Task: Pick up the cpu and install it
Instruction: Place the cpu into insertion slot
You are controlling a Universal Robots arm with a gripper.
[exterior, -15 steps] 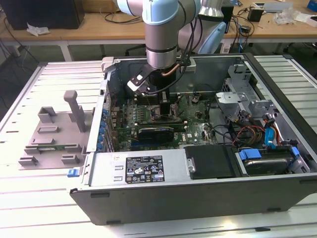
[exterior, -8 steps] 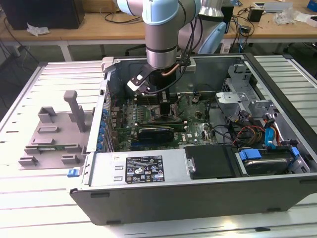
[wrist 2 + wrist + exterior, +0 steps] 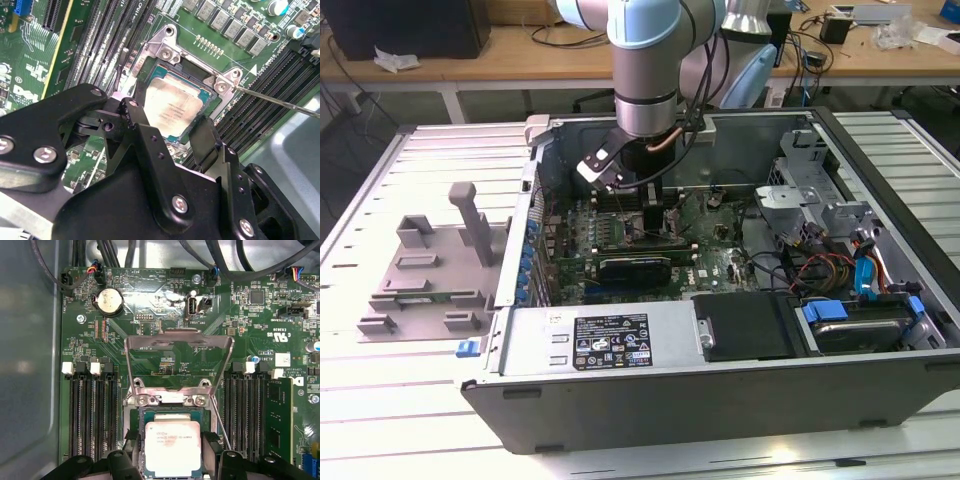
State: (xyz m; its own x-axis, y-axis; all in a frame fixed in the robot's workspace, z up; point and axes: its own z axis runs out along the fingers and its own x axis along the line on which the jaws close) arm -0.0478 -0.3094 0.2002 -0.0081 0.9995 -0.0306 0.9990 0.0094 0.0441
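Second wrist view, I see gripper [image 3: 170, 116] part open around cpu [image 3: 172, 105], cpu down in socket [image 3: 172, 67] on green motherboard [image 3: 55, 65].

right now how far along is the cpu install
Done: the cpu has been picked up and lies in or just above the socket inside the computer case; I cannot tell which. In hand: nothing, the gripper is part open around the cpu. Left: the load plate stands open, and the lever is unlatched.
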